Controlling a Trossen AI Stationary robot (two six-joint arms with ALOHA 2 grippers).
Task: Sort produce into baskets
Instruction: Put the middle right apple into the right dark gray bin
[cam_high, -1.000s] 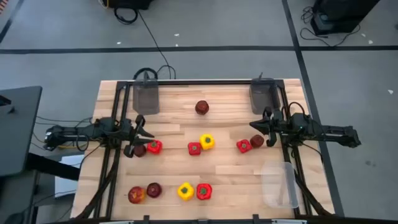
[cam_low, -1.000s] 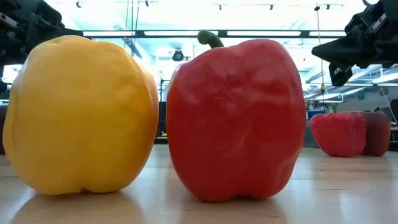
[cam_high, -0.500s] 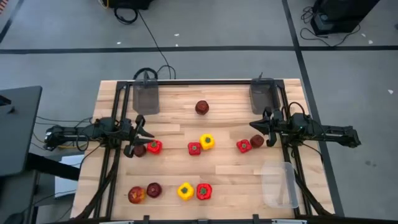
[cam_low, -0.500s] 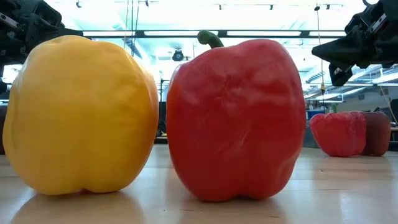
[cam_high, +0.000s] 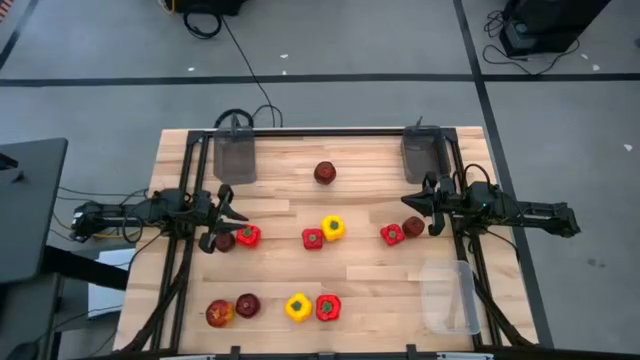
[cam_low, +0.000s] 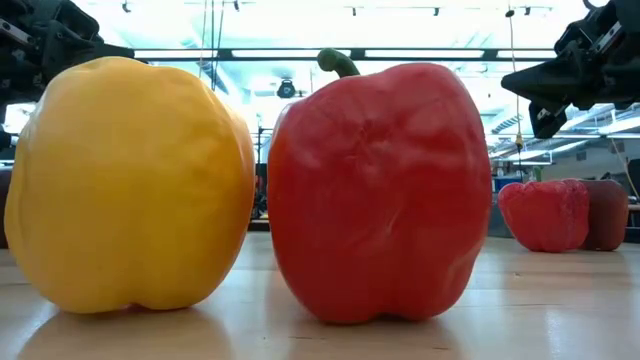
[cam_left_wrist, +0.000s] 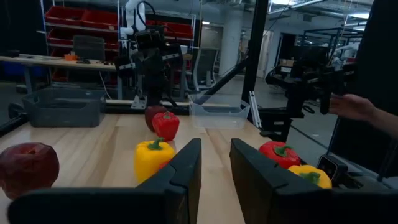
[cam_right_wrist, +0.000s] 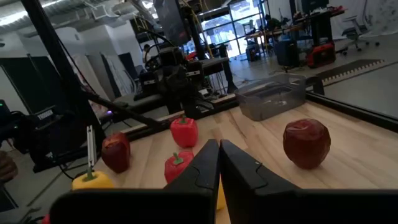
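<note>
Produce lies scattered on the wooden table (cam_high: 190, 150). A dark apple (cam_high: 325, 173) sits at the far middle. A red pepper (cam_high: 313, 238) and a yellow pepper (cam_high: 333, 228) sit at the centre. My left gripper (cam_high: 222, 216) hovers open at the left, beside an apple (cam_high: 224, 241) and a red pepper (cam_high: 247, 236). My right gripper (cam_high: 431, 206) hovers shut at the right, beside a red pepper (cam_high: 392, 234) and an apple (cam_high: 413, 228). Two smoky-grey bins (cam_high: 234, 157) (cam_high: 420, 157) stand at the far edge. A clear bin (cam_high: 447, 297) stands near right.
Along the near edge lie a red-yellow apple (cam_high: 219, 313), a dark apple (cam_high: 247, 305), a yellow pepper (cam_high: 298, 307) and a red pepper (cam_high: 327, 307); the last two fill the low view (cam_low: 130, 185) (cam_low: 380, 190). A person's hand (cam_left_wrist: 354, 106) shows beyond the table.
</note>
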